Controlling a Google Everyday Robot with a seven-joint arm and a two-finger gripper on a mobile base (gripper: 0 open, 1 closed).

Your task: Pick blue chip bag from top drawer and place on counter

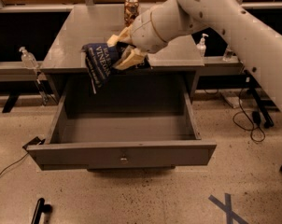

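My gripper (127, 57) is shut on the blue chip bag (99, 64), a crinkled navy bag with white lettering. It holds the bag in the air over the front edge of the counter (75, 36), above the back of the open top drawer (122, 155). The bag hangs down to the left of the fingers. The drawer is pulled fully out and its grey inside shows nothing in it. My white arm reaches in from the upper right.
A brown can (131, 9) stands at the back of the counter. A yellow sponge (114, 39) lies behind my gripper, mostly hidden. Clear bottles stand at the left (28, 57) and right (202, 44). Cables (248, 125) lie on the floor at right.
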